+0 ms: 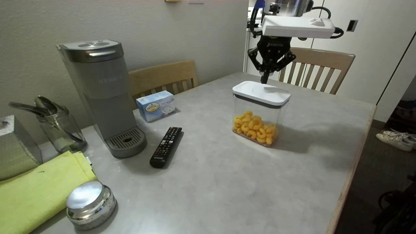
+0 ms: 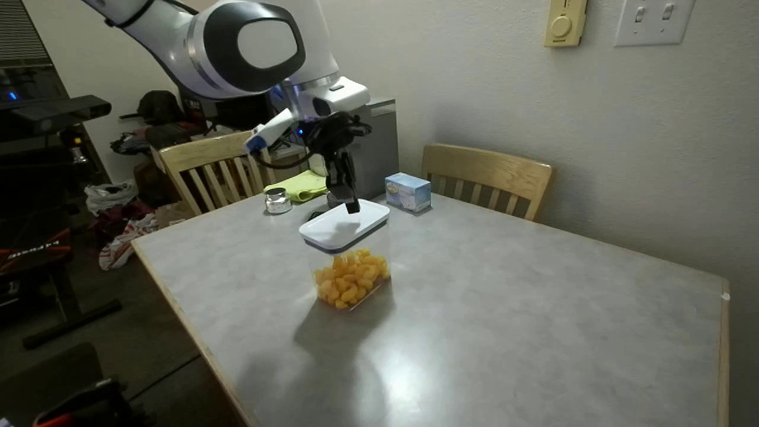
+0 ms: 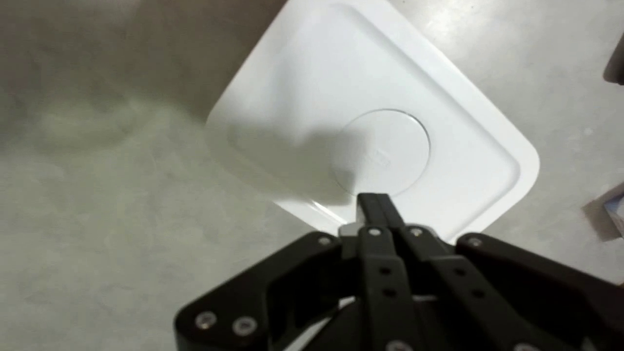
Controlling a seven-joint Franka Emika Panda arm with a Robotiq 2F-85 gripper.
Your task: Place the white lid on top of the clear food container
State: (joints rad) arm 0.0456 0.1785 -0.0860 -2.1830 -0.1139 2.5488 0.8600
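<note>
The white lid point(image 1: 261, 92) lies flat on top of the clear food container point(image 1: 255, 112), with a dark band under its rim. The container stands upright on the table, with yellow curled pieces showing through its lower walls. Both the lid point(image 2: 344, 227) and the container point(image 2: 353, 277) also show in an exterior view. In the wrist view the lid point(image 3: 312, 83) fills the middle and hides the container. My gripper point(image 1: 264, 80) points down over the lid, fingertips together with nothing between them. The fingertips point(image 3: 374, 197) are close over the lid; I cannot tell whether they touch it.
A blue-and-white box point(image 1: 156, 105), a black remote point(image 1: 166, 147), a grey coffee maker point(image 1: 110, 97), a jar of cutlery point(image 1: 61, 131), a yellow-green cloth point(image 1: 45, 188) and a round shiny metal tin point(image 1: 91, 204) stand or lie on the table point(image 1: 227, 188). Chairs point(image 2: 486, 178) stand at the table's edges.
</note>
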